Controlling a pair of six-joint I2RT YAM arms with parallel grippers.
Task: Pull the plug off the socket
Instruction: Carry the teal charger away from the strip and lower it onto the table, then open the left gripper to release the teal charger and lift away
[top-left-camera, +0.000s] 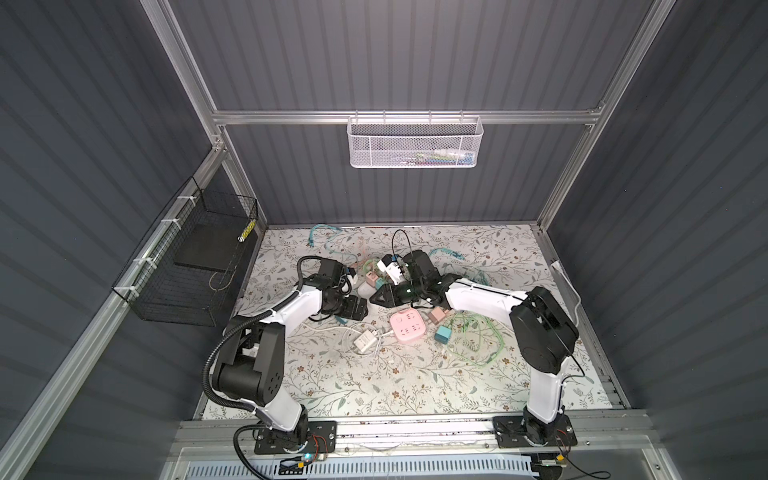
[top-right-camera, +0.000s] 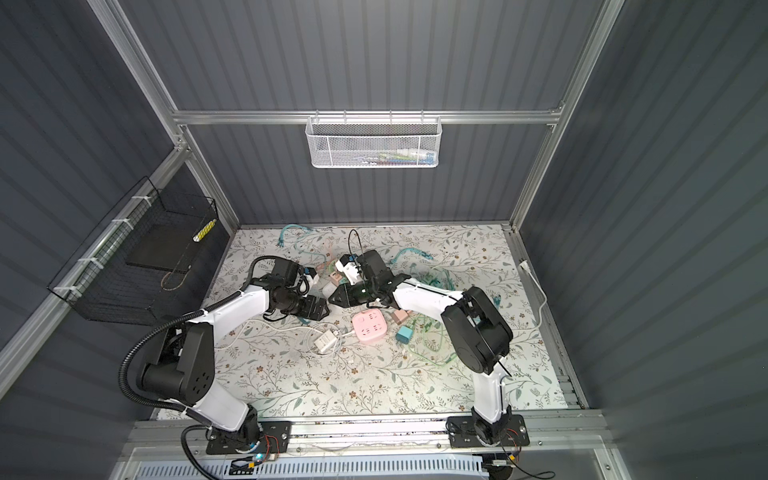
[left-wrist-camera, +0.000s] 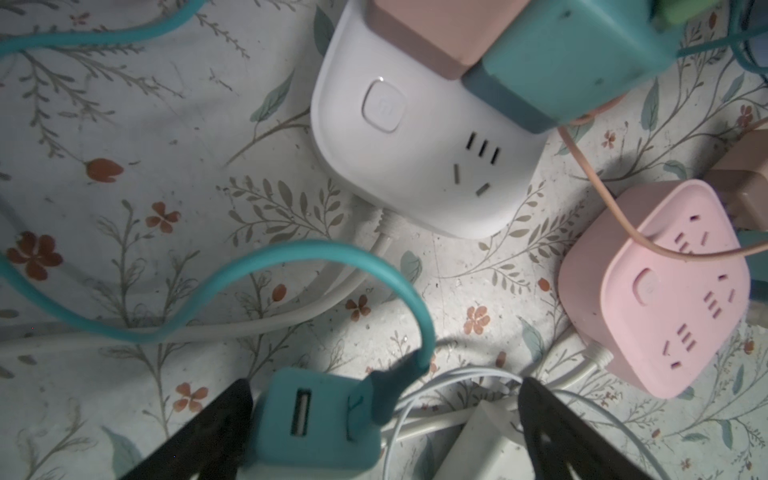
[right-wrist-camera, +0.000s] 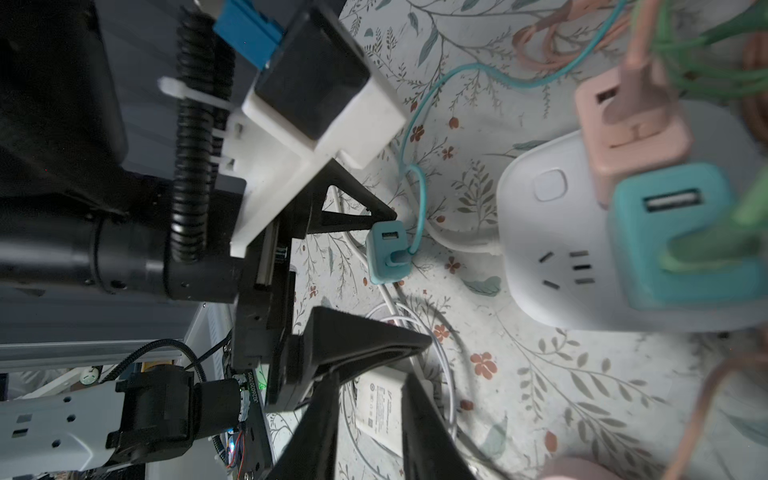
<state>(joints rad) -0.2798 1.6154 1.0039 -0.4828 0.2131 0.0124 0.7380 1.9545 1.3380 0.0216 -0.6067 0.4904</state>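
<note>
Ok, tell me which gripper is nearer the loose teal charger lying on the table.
Left. The left gripper straddles the loose teal charger, which lies between its open fingers, beside one. The right gripper is further off, clear of it.

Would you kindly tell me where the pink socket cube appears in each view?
Top view: pink socket cube, mid-table.
Top view: the cube, mid-table too.
Left wrist: the cube, near the white socket.
Right wrist: only a pink blur, uncertain.
Landmark: white charger.

Left jaws wide — right (barely) ajar.
</note>
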